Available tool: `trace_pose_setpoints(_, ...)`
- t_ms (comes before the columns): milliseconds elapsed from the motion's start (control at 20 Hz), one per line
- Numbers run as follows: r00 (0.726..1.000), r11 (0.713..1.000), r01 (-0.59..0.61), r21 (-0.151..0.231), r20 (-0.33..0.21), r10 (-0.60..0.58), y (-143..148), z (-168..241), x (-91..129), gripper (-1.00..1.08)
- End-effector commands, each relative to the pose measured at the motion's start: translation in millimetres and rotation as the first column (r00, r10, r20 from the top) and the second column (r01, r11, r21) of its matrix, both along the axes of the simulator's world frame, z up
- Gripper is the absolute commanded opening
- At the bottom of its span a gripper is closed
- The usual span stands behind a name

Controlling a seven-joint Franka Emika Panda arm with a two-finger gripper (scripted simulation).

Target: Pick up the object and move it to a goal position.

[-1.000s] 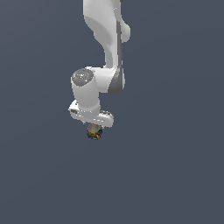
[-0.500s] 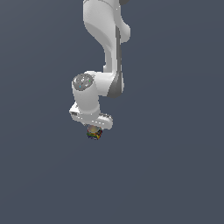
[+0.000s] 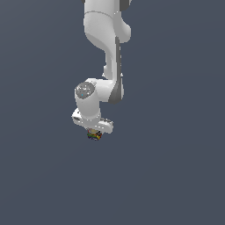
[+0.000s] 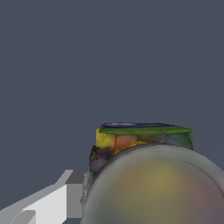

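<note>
The white Panda arm [image 3: 107, 52] comes down from the top edge of the exterior view and bends at the wrist, with the gripper [image 3: 93, 133] pointing downward near the middle of the frame. The object [image 3: 93, 136], a tiny mottled lump of red, green, yellow and blue, sits directly under the hand, touching it, between the fingers; the fingers are open around it, not yet closed on it, though they are too small and hidden there to make out singly.

In the wrist view the object [image 4: 140, 141] fills the lower middle, its flat green-rimmed top edge level, its coloured sides partly covered by a blurred rounded grey shape [image 4: 153, 188] in front. A pale finger [image 4: 65, 192] lies just beside it.

All around is plain slate-grey surface [image 3: 176, 167], open on every side out to the frame's edges.
</note>
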State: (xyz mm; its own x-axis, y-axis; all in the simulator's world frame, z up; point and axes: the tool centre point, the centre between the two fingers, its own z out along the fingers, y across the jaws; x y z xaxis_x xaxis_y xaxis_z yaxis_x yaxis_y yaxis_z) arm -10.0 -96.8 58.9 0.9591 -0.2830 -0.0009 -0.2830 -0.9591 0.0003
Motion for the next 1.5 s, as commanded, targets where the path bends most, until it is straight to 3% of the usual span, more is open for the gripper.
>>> trace_pose_setpoints(0, 1.0, 1.0, 0.0, 0.0, 0.001, 0.0, 0, -1, 0, -1.0)
trace_pose_setpoints(800, 1.0, 1.0, 0.0, 0.0, 0.0, 0.0, -2, 11, -4, -1.0)
trace_pose_setpoints(1450, 1.0, 1.0, 0.001, 0.001, 0.001, -0.001, -19, 93, -36, -1.0)
